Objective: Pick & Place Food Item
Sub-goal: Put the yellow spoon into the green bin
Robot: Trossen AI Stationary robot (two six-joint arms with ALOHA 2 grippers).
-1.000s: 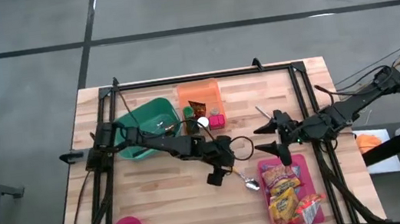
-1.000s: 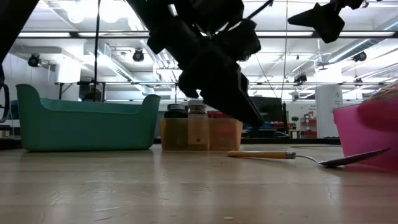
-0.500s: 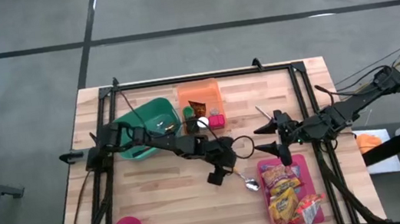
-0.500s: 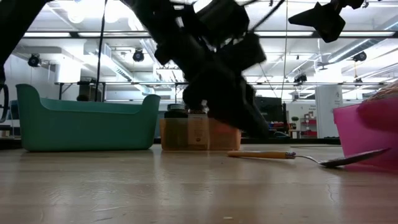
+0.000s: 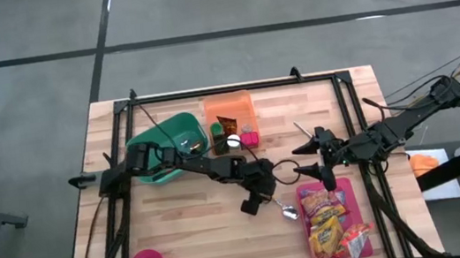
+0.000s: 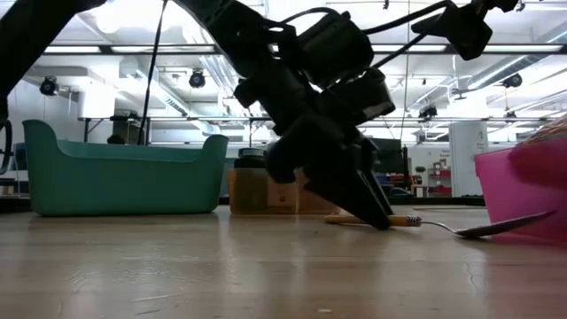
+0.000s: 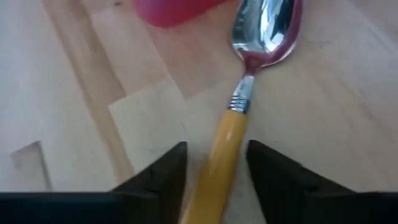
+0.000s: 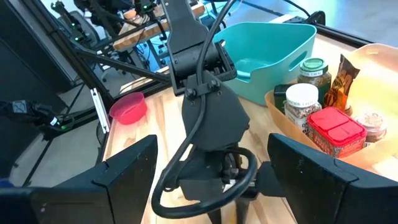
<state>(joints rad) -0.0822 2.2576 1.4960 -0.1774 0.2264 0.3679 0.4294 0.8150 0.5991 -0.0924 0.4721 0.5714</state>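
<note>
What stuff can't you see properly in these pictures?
- Spoon handle end: left wrist view, cut off by the bottom edge between the left hand.
- Snack packets in the pink tray: high view, print too small to read.
- Spoon handle: high view, hidden under the left hand.

Bright ceiling lights (image 6: pixel 133 18) backlight the low view; left wrist view soft.

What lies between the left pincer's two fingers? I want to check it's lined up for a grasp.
In the left wrist view, the yellow-handled metal spoon lies on the wooden table, its handle running between the left pincer's still-parted fingers.
</note>
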